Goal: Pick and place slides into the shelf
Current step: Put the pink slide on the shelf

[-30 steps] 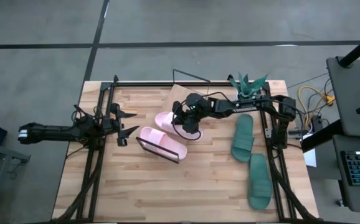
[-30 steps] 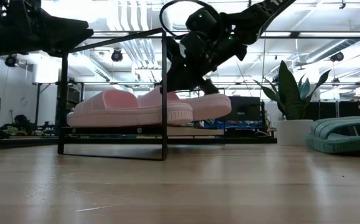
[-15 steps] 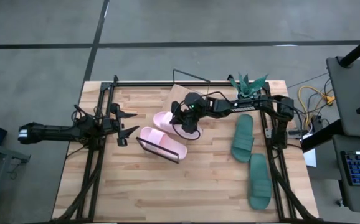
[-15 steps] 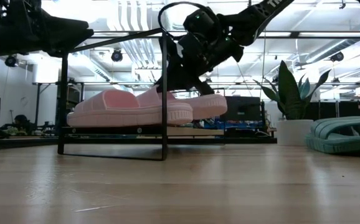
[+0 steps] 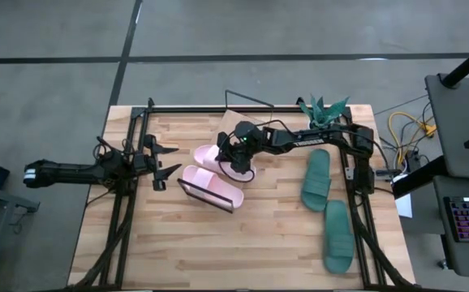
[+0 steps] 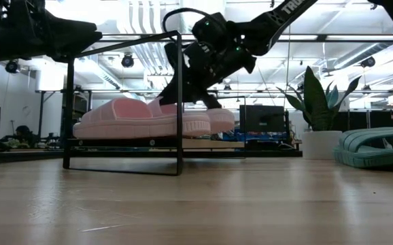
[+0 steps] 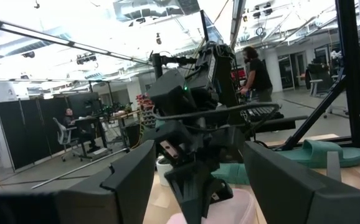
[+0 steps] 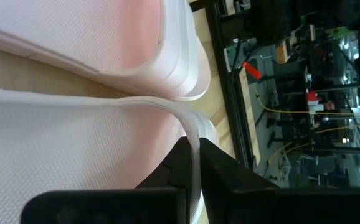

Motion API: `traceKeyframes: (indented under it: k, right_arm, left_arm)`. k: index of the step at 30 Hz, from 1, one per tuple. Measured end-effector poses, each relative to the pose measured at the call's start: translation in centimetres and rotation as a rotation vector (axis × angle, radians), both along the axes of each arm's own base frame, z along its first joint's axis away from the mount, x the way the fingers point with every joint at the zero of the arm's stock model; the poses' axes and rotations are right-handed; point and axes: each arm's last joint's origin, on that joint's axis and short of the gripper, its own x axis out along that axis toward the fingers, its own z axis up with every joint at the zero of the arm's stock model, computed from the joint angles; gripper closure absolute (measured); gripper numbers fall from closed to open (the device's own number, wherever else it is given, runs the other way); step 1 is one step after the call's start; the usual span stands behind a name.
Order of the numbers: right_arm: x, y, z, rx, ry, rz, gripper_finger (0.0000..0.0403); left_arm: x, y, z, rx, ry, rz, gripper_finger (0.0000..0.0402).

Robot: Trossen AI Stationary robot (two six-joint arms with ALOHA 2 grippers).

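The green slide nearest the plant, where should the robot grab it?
Probably by its long side edge, coming straight down from above. That green slide lies flat on the table, sole down, its end touching its partner. The right gripper holds a pink slide by a thin edge like that, so it likely works here too.

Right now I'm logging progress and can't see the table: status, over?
Right hand shut on second pink slide's edge, over the shelf. Left hand open, waiting at table's left. First pink slide on shelf; two teal slides remain. Nothing blocking.
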Motion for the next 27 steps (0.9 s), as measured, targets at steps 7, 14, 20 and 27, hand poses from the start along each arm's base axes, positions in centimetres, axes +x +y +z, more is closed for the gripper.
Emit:
traceKeyframes:
  k: [7, 14, 20, 27]
  right_arm:
    - [0.5, -0.1, -0.3, -0.012, 0.013, -0.029, 0.039]
    - [0.6, 0.6, 0.1, 0.058, 0.017, -0.053, 0.039]
    - [0.6, 1.1, 0.0, 0.06, 0.05, -0.042, 0.039]
    - [0.6, 1.1, 0.0, 0.097, 0.058, -0.063, 0.0356]
  left_arm:
    - [0.0, 0.0, 0.0, 0.0, 0.002, 0.0, 0.0173]
    - [0.0, 0.0, 0.0, 0.0, 0.002, 0.0, 0.0173]
    - [0.0, 0.0, 0.0, 0.0, 0.002, 0.0, 0.0173]
    - [0.0, 0.0, 0.0, 0.0, 0.002, 0.0, 0.0173]
